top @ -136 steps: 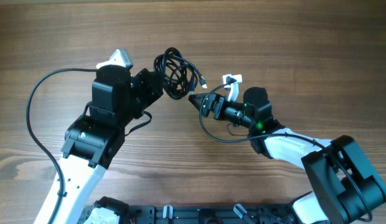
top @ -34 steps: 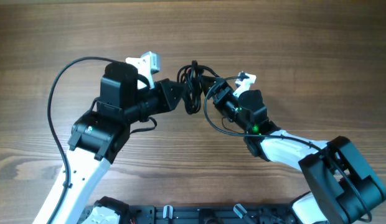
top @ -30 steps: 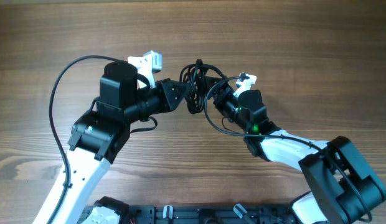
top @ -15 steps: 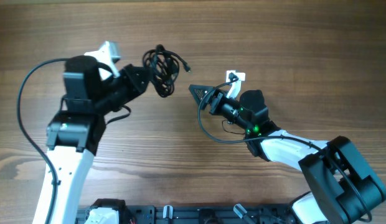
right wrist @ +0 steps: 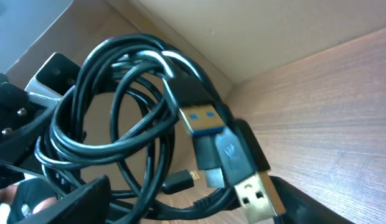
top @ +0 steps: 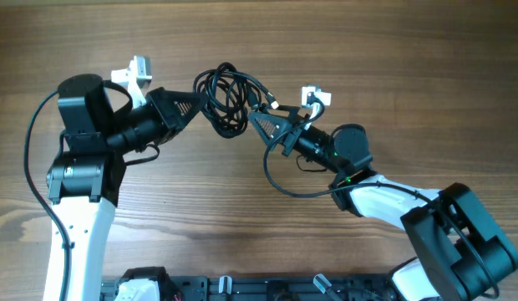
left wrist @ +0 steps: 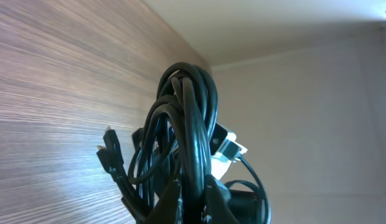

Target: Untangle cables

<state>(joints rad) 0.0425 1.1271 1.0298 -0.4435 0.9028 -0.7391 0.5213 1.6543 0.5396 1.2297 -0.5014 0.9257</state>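
The cables [top: 228,96] are a tangled bundle of thin black cords held above the wooden table. My left gripper [top: 195,102] is shut on the bundle's left side. In the left wrist view its fingers [left wrist: 196,190] pinch several cords, and the loops [left wrist: 183,118] rise above them. My right gripper [top: 264,125] is at the bundle's right side, with its fingers apart. In the right wrist view the open fingers [right wrist: 199,202] have cords lying between them. Two metal USB plugs [right wrist: 252,186] and a small plug [right wrist: 180,180] hang there.
The wooden table [top: 393,50] stretches all around. The left arm's own thick black wire [top: 33,159] loops out at the left. The right arm's wire [top: 284,180] curves below its gripper. A black frame [top: 242,288] runs along the front edge.
The left gripper has lifted the bundle a little. The right gripper has moved up-left to the bundle, so the gap between them has closed.
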